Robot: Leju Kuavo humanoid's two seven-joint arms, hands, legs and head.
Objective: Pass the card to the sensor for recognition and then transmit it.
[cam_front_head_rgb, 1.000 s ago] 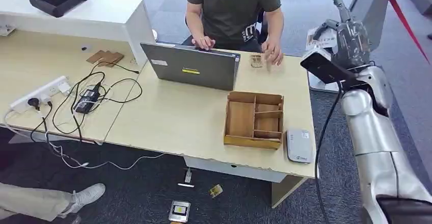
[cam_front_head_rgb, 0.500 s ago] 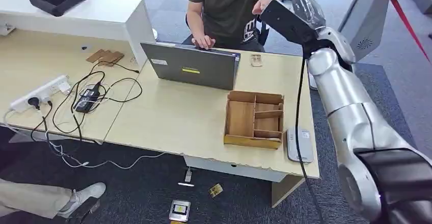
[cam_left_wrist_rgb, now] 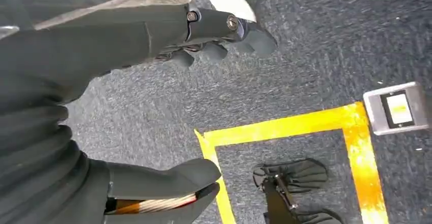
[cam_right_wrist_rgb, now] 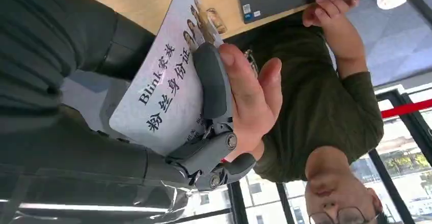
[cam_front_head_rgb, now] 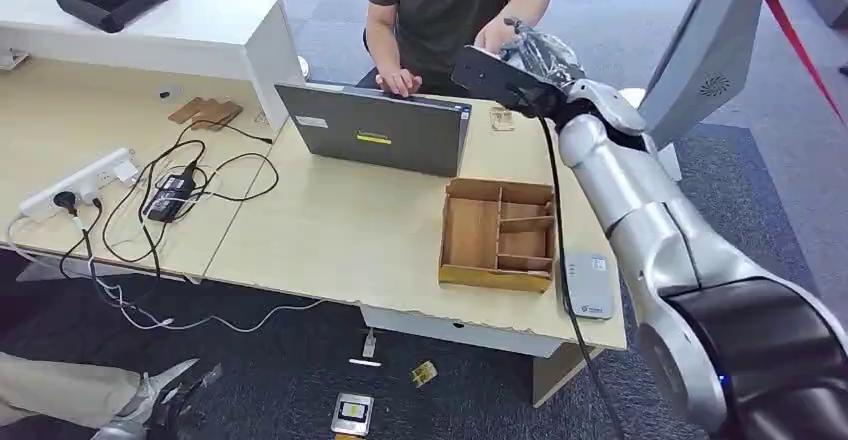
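My right hand [cam_front_head_rgb: 535, 60] is raised over the far side of the desk, in front of the seated person [cam_front_head_rgb: 450, 0]. In the right wrist view the same hand [cam_right_wrist_rgb: 204, 132] pinches a white card [cam_right_wrist_rgb: 163, 91] printed with text and small photos. The person's hand [cam_right_wrist_rgb: 249, 96] lies against my fingers [cam_right_wrist_rgb: 211, 86] and the card's edge. The grey-white card sensor [cam_front_head_rgb: 588, 285] lies flat near the desk's front right corner, far from the card. My left hand [cam_left_wrist_rgb: 102, 46] hangs over the carpet with thumb and fingers apart, holding nothing.
A wooden compartment tray [cam_front_head_rgb: 498, 235] sits beside the sensor. A grey laptop [cam_front_head_rgb: 375, 130] stands before the person, with a small card [cam_front_head_rgb: 503, 118] to its right. A power strip [cam_front_head_rgb: 80, 182] and cables cover the left desk. A small device [cam_left_wrist_rgb: 397, 107] lies on the floor by yellow tape.
My right arm has swung from beside the desk's right end inward and across its far edge. The person's hand has risen off the desk to meet my hand.
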